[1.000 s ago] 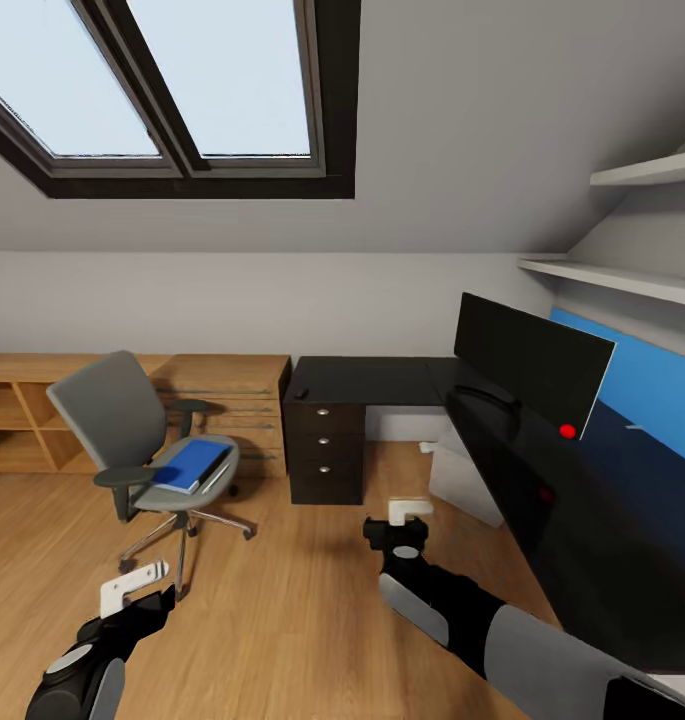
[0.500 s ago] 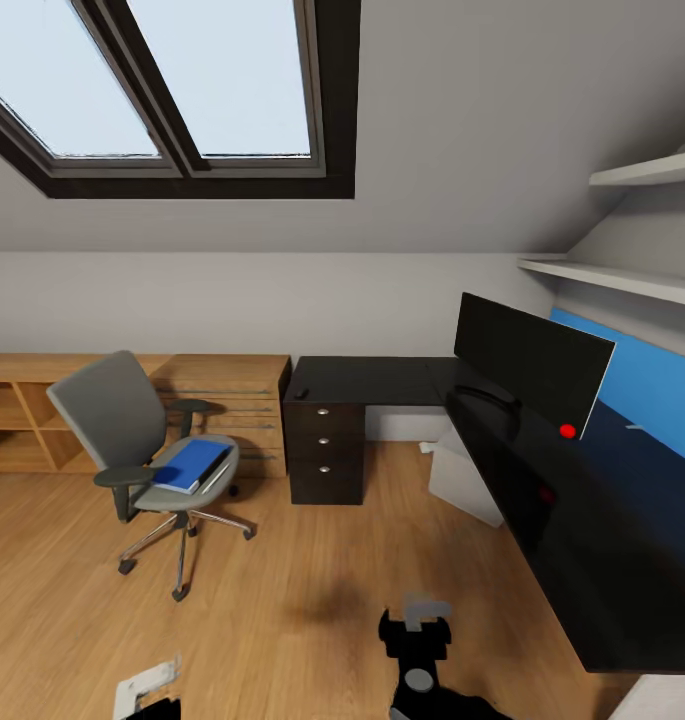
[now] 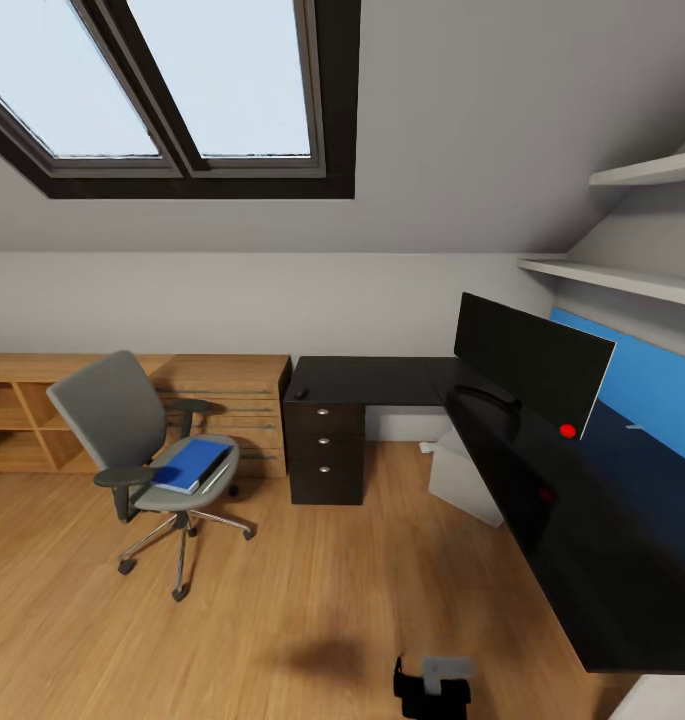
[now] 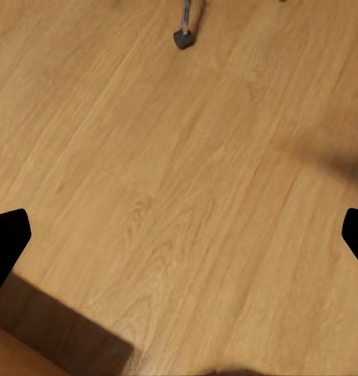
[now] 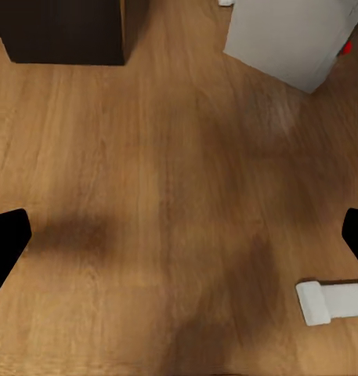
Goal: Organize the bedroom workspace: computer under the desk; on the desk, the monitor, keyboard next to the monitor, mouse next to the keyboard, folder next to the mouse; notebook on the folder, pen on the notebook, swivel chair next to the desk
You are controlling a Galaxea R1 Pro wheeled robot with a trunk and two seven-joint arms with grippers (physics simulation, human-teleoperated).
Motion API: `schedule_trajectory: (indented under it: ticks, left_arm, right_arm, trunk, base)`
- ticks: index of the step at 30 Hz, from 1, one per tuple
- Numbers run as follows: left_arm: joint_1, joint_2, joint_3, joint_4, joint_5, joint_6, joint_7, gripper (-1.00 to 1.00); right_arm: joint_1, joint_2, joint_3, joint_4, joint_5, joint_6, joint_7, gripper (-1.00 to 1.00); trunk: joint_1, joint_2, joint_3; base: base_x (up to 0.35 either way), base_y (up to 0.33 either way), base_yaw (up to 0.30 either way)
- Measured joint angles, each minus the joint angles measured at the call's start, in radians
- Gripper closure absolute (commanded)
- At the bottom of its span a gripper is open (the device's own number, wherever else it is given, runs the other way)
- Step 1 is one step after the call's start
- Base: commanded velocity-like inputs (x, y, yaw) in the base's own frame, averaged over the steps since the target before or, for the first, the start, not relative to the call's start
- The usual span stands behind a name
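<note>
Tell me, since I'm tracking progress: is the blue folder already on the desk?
No, the folder lies on the swivel chair seat, apart from the desk.

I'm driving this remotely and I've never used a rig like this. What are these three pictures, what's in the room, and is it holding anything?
The big picture comes from the robot's head camera. It shows a grey swivel chair with a blue folder on its seat, a black desk carrying the monitor, and a pale computer under it. The right gripper sits at the lower edge.

The other two pictures come from cameras on the wrists, both looking at wooden floor. In each, the jaws stand wide apart with nothing between them, so nothing is held.
</note>
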Motion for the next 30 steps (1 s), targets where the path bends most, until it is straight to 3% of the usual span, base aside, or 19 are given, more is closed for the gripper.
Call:
schedule_trajectory:
  ticks: [1, 3, 6, 14, 19, 23, 30]
  left_arm:
    - [0.000, 0.000, -0.001, 0.018, -0.003, -0.009, 0.001, -1.00]
    - [0.000, 0.000, -0.002, 0.049, -0.005, -0.016, 0.001, -1.00]
    - [0.000, 0.000, -0.002, 0.068, -0.006, -0.019, 0.002, -1.00]
    - [0.000, 0.002, -0.002, 0.080, -0.006, -0.021, 0.002, -1.00]
    - [0.000, 0.001, -0.002, 0.097, -0.006, -0.021, 0.002, -1.00]
    - [0.000, 0.000, -0.003, 0.117, -0.007, -0.020, 0.002, -1.00]
    - [0.000, 0.000, -0.004, 0.139, -0.055, -0.021, 0.001, -1.00]
  right_arm:
    - [0.001, 0.014, -0.003, 0.046, 0.000, -0.007, 0.088, -1.00]
    - [0.001, 0.025, -0.009, 0.090, -0.002, -0.014, 0.180, -1.00]
    - [0.001, 0.030, -0.013, 0.113, -0.003, -0.027, 0.227, -1.00]
    - [0.001, 0.037, -0.014, 0.126, -0.010, -0.066, 0.249, -1.00]
    - [0.002, 0.039, -0.013, 0.126, -0.063, -0.070, 0.251, -1.00]
    - [0.002, 0.038, -0.013, 0.127, -0.076, -0.070, 0.253, -1.00]
    - [0.002, 0.038, -0.014, 0.127, -0.077, -0.071, 0.254, -1.00]
  trunk:
    - [0.000, 0.000, 0.000]
    - [0.000, 0.000, 0.000]
    - [0.000, 0.000, 0.000]
    - [0.000, 0.000, 0.000]
    - [0.000, 0.000, 0.000]
    - [0.000, 0.000, 0.000]
    - [0.000, 0.000, 0.000]
  base:
    - [0.000, 0.000, 0.000]
    - [0.000, 0.000, 0.000]
    - [0.000, 0.000, 0.000]
    - [0.000, 0.000, -0.048]
    - [-0.001, 0.000, -0.229]
    - [-0.216, -0.004, -0.260]
    - [-0.135, -0.165, -0.169]
